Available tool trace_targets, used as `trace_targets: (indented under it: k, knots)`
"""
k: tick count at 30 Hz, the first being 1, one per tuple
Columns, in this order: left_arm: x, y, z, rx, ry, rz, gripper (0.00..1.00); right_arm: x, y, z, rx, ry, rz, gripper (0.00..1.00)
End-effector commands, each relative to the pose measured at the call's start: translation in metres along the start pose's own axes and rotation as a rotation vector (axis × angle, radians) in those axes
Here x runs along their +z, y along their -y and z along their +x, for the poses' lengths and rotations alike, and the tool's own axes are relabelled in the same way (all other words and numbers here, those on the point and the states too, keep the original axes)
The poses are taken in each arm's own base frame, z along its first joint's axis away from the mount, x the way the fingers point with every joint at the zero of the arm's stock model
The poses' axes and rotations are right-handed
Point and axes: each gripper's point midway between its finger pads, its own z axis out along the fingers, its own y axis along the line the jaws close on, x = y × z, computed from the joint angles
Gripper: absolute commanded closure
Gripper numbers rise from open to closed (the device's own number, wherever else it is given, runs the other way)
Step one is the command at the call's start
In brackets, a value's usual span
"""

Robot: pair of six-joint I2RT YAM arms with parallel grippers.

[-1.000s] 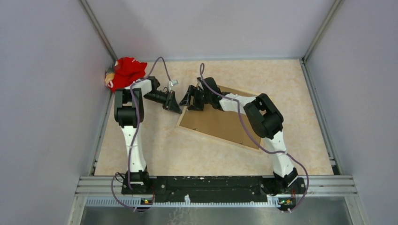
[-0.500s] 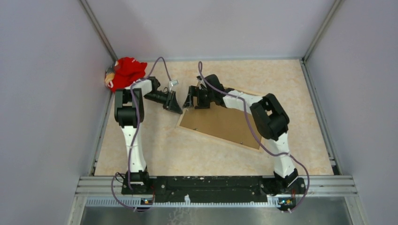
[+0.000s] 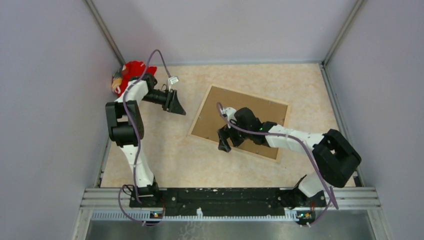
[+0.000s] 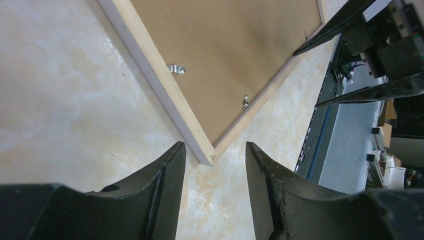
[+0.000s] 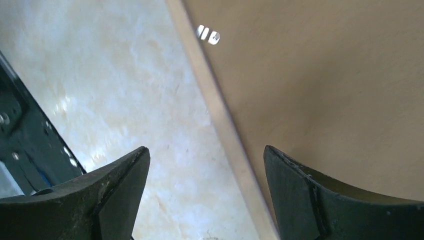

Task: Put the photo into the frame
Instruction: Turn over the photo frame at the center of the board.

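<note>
Frame face down at the centre of the overhead view, nothing gripped.
Its brown backing board faces up, probably so the metal clips along the rim can be worked. The right gripper hangs spread wide and empty over the frame's lower left edge. The left gripper, its fingers parted on nothing, sits at upper left near a red fabric bundle. The photo is nowhere in sight, and whether it lies under the board cannot be told.

Frame face-down, lying flat, skewed; light-wood rear edges showing.
</note>
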Motion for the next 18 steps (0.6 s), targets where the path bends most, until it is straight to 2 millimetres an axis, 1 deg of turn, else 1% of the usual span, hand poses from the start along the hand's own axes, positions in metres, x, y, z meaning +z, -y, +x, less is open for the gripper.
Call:
trace_targets:
  k: [1,3,4,5,6,11,15,18]
  knots:
    - [-0.023,0.035,0.001,0.101,0.003,-0.006,0.46,-0.015,-0.007,0.0,-0.185,0.071,0.025,0.18]
    - [-0.03,0.047,0.005,0.141,-0.001,0.003,0.46,-0.015,-0.007,0.008,-0.226,0.051,0.033,0.21]
    - [-0.033,0.055,0.008,0.175,-0.002,0.014,0.33,-0.013,-0.007,0.011,-0.244,0.038,0.041,0.23]
    - [-0.035,0.062,0.012,0.205,-0.009,0.022,0.07,-0.012,-0.007,0.014,-0.262,0.02,0.05,0.26]
    - [-0.037,0.066,0.016,0.232,-0.018,0.018,0.02,-0.009,-0.005,0.017,-0.273,0.007,0.069,0.29]
    - [-0.041,0.08,0.033,0.29,-0.041,0.009,0.01,0.004,0.008,0.032,-0.331,-0.054,0.133,0.35]
    - [-0.044,0.088,0.033,0.33,-0.02,0.009,0.01,0.008,0.001,0.039,-0.372,-0.07,0.125,0.4]
    - [-0.045,0.097,0.029,0.39,0.019,0.014,0.01,0.01,0.001,0.04,-0.375,-0.078,0.137,0.43]
